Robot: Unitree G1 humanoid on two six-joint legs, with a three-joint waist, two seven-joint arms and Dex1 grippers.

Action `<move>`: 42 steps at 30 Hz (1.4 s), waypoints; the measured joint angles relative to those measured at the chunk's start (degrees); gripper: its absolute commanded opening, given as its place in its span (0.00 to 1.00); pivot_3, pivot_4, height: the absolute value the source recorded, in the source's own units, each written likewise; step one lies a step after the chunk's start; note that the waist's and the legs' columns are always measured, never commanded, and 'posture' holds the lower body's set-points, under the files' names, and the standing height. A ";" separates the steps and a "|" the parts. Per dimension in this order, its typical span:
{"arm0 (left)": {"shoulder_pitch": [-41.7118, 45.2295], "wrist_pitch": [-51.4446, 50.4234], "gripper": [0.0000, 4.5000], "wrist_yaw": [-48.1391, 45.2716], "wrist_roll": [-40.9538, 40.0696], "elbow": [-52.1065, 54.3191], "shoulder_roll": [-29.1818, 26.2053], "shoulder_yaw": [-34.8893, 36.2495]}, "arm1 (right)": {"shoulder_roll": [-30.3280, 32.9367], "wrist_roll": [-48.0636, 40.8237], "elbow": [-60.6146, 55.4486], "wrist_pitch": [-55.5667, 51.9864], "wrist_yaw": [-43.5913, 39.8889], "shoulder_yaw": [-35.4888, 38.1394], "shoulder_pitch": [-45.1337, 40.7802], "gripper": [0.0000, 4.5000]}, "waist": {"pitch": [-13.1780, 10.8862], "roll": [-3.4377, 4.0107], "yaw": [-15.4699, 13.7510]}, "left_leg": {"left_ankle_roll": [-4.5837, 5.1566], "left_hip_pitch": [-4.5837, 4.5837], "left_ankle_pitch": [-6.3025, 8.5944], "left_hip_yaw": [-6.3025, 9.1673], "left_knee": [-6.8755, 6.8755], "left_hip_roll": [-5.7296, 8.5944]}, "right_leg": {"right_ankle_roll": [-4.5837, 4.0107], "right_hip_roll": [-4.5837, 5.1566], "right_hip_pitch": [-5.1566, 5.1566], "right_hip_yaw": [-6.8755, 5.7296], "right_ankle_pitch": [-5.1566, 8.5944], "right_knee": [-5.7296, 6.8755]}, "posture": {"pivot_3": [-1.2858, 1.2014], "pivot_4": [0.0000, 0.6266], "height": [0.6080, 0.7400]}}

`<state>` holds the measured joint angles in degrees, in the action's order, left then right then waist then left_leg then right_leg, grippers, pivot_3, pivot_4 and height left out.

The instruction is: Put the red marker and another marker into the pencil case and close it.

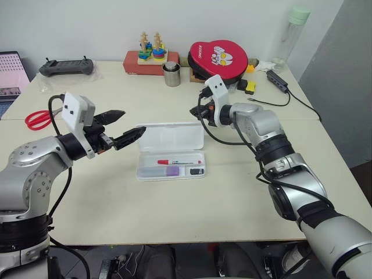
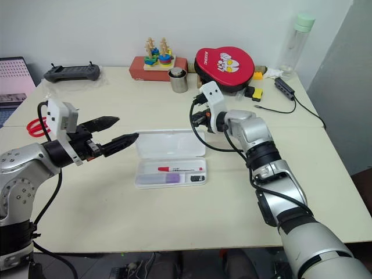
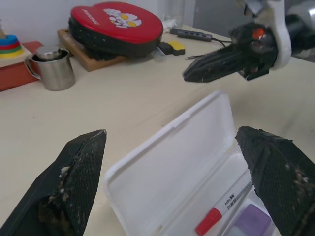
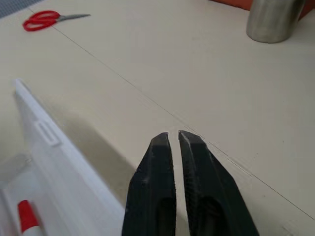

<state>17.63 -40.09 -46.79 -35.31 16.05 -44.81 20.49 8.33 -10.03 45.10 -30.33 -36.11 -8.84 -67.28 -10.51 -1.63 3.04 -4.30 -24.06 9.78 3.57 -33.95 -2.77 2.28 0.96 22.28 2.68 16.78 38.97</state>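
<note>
left gripper (image 1: pixel 124 125) hovers just left of the pencil case (image 1: pixel 171 151), fingers spread wide, empty; case sits open mid tabletop (image 1: pixel 174 215), long axis left-right, lid (image 1: pixel 172 136) standing up along far edge; inside tray: red marker (image 1: pixel 179 161) lengthwise, lavender highlighter (image 1: pixel 165 172) in front of it, small black stub (image 1: pixel 197 171); right gripper (image 1: pixel 200 111) above lid's right end, fingers shut, empty, looks nearer for pushing lid down toward robot

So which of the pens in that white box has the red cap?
The red marker, the slim white one lying nearest the raised lid; the chunky lavender highlighter lies in front of it.
</note>
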 measured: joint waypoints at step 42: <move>-2.25 5.61 1.00 5.22 7.66 -12.63 -0.86 -5.04 | 11.66 -4.71 -38.98 -8.41 -13.35 5.43 27.38 0.50 | 0.05 -0.09 -1.19 | -0.01 0.10 -0.02 -0.01 0.02 -0.01 | -0.03 -0.01 -0.01 0.00 0.00 0.01 | 0.52 0.24 1.00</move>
<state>15.38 -34.48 -41.57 -27.65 3.42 -45.67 15.45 19.99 -14.74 6.12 -38.75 -49.45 -3.41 -39.90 -10.46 -1.71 1.85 -4.31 -23.96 9.77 3.57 -33.93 -2.78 2.26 0.96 22.27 2.68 16.78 38.98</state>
